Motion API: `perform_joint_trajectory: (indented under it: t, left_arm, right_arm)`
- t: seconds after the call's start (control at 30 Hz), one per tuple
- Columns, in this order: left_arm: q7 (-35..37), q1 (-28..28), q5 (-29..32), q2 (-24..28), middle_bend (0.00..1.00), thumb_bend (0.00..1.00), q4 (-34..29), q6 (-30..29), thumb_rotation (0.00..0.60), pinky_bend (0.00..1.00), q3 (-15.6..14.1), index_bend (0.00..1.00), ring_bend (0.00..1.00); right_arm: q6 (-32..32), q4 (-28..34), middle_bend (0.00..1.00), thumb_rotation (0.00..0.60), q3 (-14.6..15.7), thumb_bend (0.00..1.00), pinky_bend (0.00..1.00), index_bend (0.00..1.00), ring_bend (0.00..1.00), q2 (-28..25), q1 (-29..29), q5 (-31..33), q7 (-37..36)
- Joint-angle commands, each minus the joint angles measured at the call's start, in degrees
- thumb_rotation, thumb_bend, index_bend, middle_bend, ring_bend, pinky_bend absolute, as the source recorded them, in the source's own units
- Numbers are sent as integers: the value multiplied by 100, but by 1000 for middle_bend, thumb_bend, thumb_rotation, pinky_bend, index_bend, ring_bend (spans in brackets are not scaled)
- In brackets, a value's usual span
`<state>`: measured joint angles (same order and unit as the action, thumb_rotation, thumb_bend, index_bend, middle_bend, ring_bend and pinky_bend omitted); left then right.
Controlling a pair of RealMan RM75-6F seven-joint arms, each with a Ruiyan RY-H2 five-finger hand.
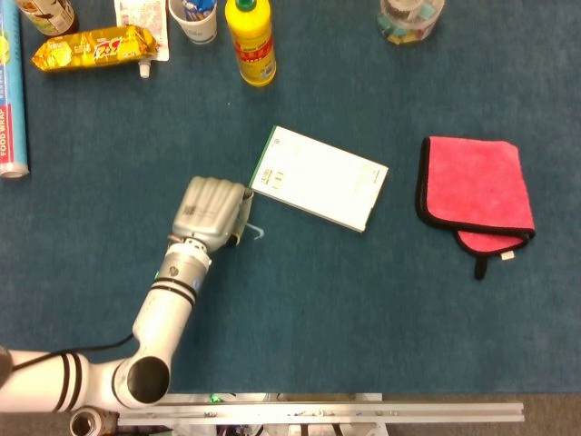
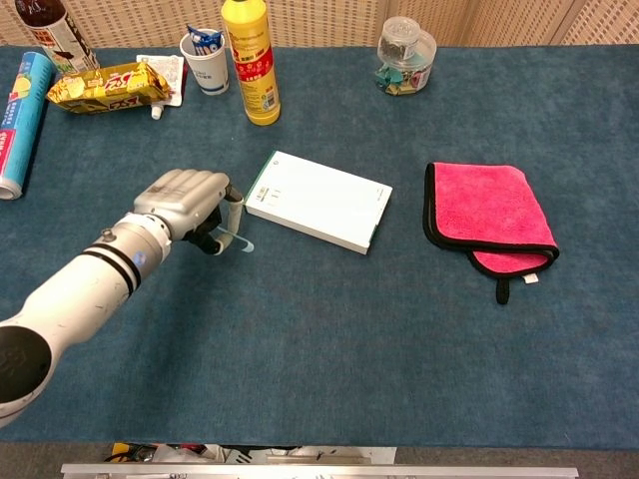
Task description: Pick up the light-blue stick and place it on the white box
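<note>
My left hand [image 1: 211, 211] [image 2: 186, 204] grips the light-blue stick [image 1: 250, 222] [image 2: 235, 226], a thin pale strip with a hooked end that pokes out below the fingers. The hand hovers just left of the white box [image 1: 319, 178] [image 2: 318, 201], which lies flat and slanted at mid-table. Most of the stick is hidden inside the fist. My right hand shows in neither view.
A folded pink cloth [image 1: 475, 187] [image 2: 491, 214] lies to the right. Along the far edge stand a yellow bottle [image 1: 251, 40] [image 2: 250, 60], a paper cup [image 2: 205, 45], a yellow snack pack [image 1: 93, 48], a blue roll [image 2: 20, 121] and a clear jar [image 2: 406, 54].
</note>
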<state>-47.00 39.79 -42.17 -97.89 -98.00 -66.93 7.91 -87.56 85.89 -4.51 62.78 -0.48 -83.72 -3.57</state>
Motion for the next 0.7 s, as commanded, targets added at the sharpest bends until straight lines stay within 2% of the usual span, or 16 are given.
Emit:
perform_joint_trajectory:
  t: [0.03, 0.2, 0.47, 0.7]
  left_arm:
    - [-166, 179, 48, 94, 965, 396, -83, 31, 600, 1000, 155, 564, 1000]
    - [-347, 447, 20, 99, 965, 396, -31, 59, 600, 1000, 309, 562, 1000]
    - [-1185, 1000, -268, -269, 967, 401, 498, -83, 600, 1000, 193, 562, 1000]
    - [-1861, 1319, -73, -737, 967, 402, 831, -282, 600, 1000, 215, 562, 1000]
  right_arm:
    - [-13, 18, 447, 600, -3, 228, 423, 318, 355, 1, 4, -13, 8]
    - [-31, 64, 447, 600, 3, 227, 423, 318, 355, -3, -2, -27, 40]
    - [-67, 168, 447, 600, 22, 228, 423, 318, 355, -36, -7, -86, 101]
    - [-62, 208, 447, 600, 37, 228, 423, 318, 355, -46, -18, -81, 121]
